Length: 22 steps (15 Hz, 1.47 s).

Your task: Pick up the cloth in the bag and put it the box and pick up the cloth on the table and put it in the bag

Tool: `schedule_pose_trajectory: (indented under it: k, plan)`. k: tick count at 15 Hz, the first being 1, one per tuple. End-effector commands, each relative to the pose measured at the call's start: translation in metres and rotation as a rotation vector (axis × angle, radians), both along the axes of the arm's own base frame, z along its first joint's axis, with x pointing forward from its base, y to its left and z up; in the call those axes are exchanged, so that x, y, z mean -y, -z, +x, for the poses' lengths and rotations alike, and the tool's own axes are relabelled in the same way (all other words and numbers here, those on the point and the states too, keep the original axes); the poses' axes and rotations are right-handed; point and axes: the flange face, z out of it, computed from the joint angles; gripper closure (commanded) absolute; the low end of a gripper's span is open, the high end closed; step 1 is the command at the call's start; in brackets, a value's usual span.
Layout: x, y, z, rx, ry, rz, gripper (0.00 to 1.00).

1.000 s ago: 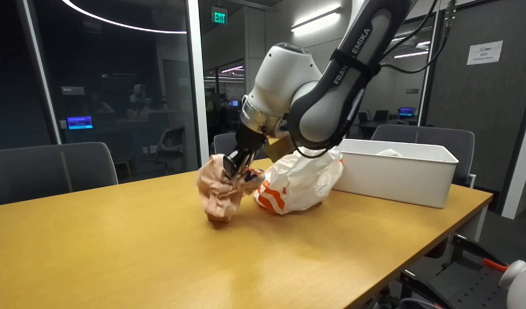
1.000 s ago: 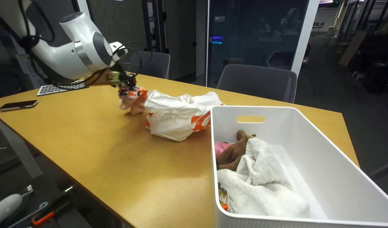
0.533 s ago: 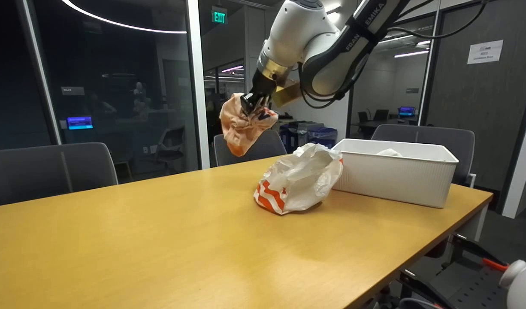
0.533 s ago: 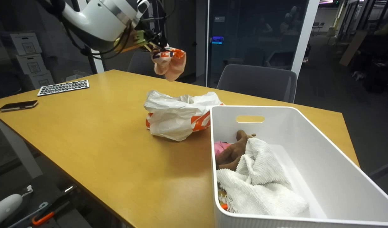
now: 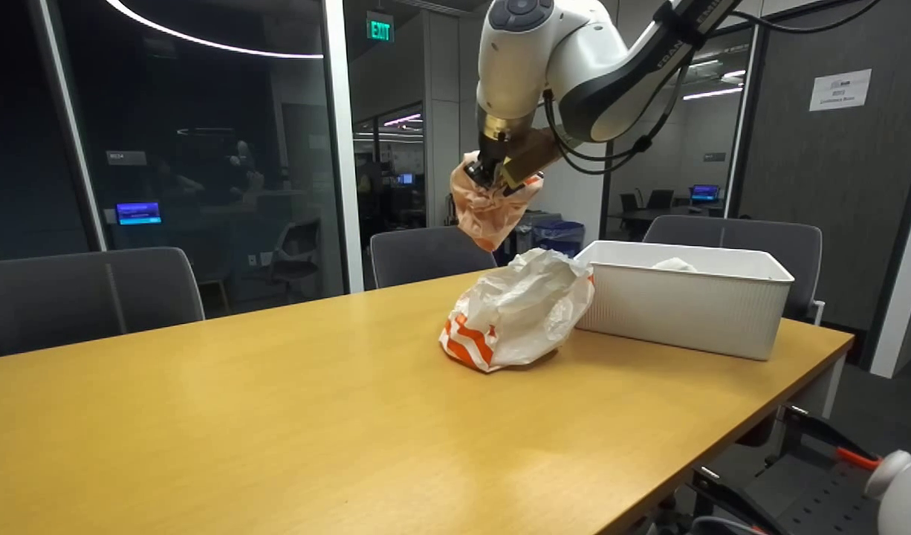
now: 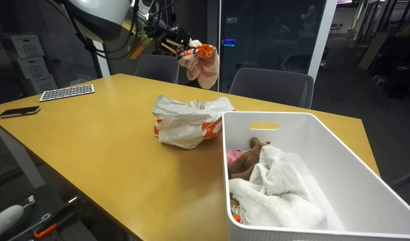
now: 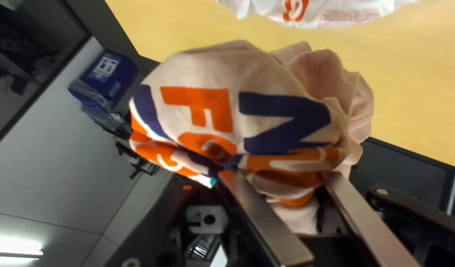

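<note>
Where the robot arm (image 5: 500, 82) bends downward in an exterior view, its gripper (image 5: 493, 182) pinches a bunched peach cloth (image 5: 491, 218), which hangs in the air, apart from the table (image 5: 277, 416). Lower down sits the bag (image 5: 522, 316), white plastic with orange print, crumpled upon the table. Just beside it stands the box (image 5: 682, 312), white with ribbed walls; whether the two touch cannot be told. Dark chairs (image 5: 433, 256) stand behind the table.

In an exterior view, the inside of the box is visible: a rumpled white cloth (image 6: 278, 197) lies there against a brown object (image 6: 246, 159). The peach cloth appears above the bag, though whether directly over its mouth cannot be told. A keyboard (image 6: 67, 93) and a phone-like object (image 6: 20, 112) lie well apart from the box.

In the wrist view, the peach cloth bulges from between two metal fingers (image 7: 270, 224), which press its folds from either side. Orange and dark blue letters mark the fabric. Part of the bag shows at the upper edge, with table surface between it and the cloth.
</note>
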Motion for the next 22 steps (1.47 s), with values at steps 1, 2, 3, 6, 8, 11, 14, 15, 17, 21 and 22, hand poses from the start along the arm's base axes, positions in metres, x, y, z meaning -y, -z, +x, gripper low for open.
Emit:
schedule_pose_trajectory:
  k: [1, 2, 3, 6, 8, 11, 14, 15, 17, 21, 22]
  plan:
    - [-0.01, 0.005, -0.042, -0.077, 0.08, 0.002, 0.95]
    - [-0.013, -0.007, -0.053, -0.062, 0.101, -0.007, 0.95]
    - [-0.015, -0.001, -0.063, -0.086, 0.117, -0.016, 0.95]
    - [-0.004, 0.017, -0.097, -0.152, 0.13, -0.013, 0.95]
    - [0.007, 0.032, -0.114, -0.204, 0.142, 0.003, 0.95]
    - [0.022, 0.054, -0.132, -0.268, 0.151, 0.03, 0.95]
    - [0.022, 0.077, -0.132, -0.275, 0.073, 0.059, 0.95]
    - [0.016, 0.08, -0.129, -0.273, 0.035, 0.061, 0.95]
    - [0.006, 0.081, -0.119, -0.266, -0.03, 0.052, 0.95]
    - [0.0, 0.078, -0.102, -0.24, -0.096, -0.007, 0.95]
    - [0.002, 0.081, -0.099, -0.243, -0.1, -0.019, 0.95]
